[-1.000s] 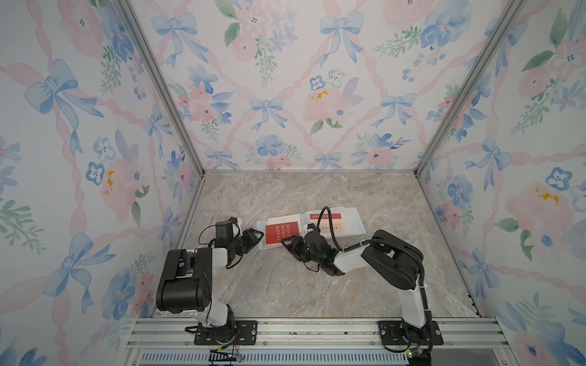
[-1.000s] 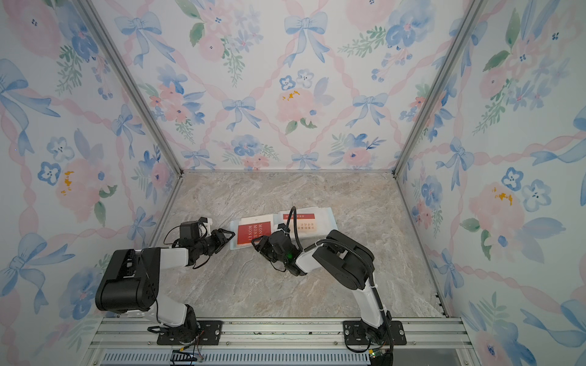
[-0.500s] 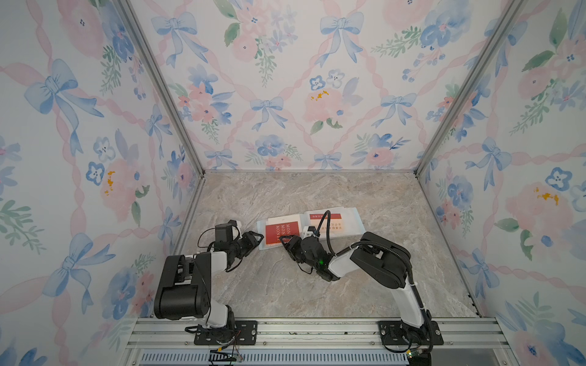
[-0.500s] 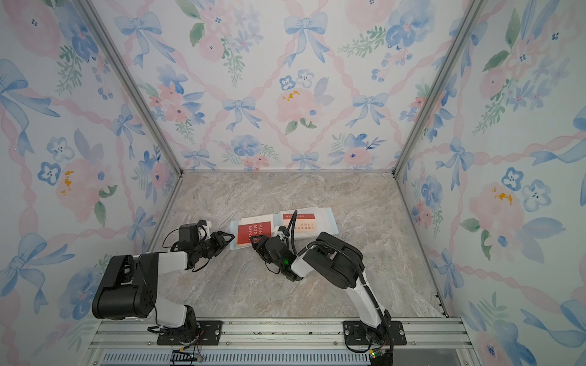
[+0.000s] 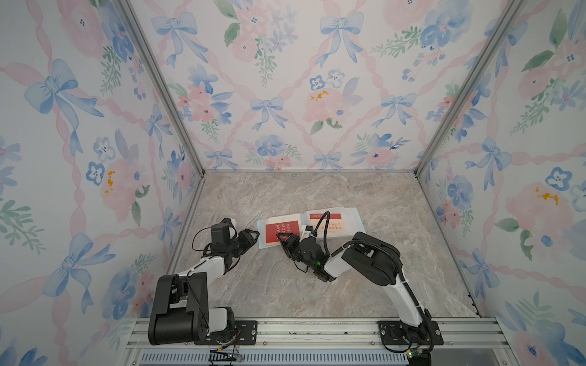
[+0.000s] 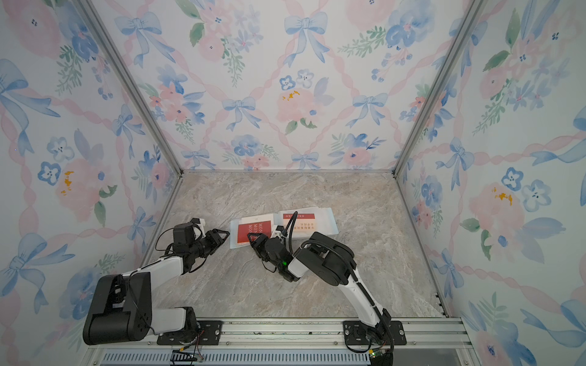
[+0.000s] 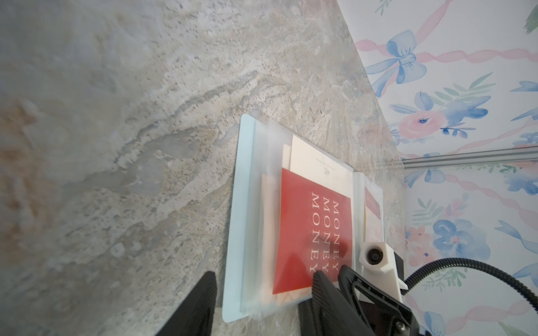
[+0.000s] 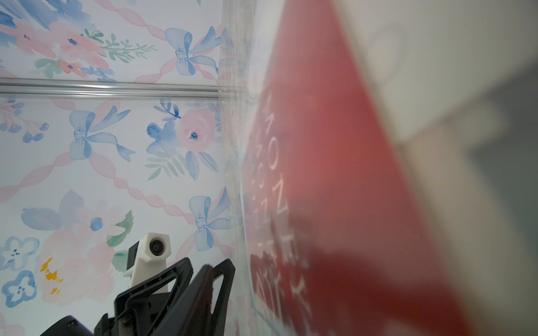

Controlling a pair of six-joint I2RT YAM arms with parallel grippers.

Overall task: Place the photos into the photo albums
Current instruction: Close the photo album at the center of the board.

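Plainly, the left gripper [image 5: 251, 236] has its jaws well apart and closed on nothing. It sits low, just beside the left edge of the album [image 5: 353, 218]. In the left wrist view that page's near corner shows between its two black fingers [image 7: 201, 302], and we cannot tell whether they touch it.

The right gripper [image 5: 283, 237] rests over the near corner of the red card [image 5: 279, 229], which reads MONEY three times and lies on the album's left page. Its own jaws are part open, but we cannot tell whether they pinch the card.

A cream card [image 5: 334, 230] lies on the right page. The album lies open and flat mid-table on the marbled grey table [image 5: 285, 291], inside floral walls [image 5: 279, 95] with blue bows.
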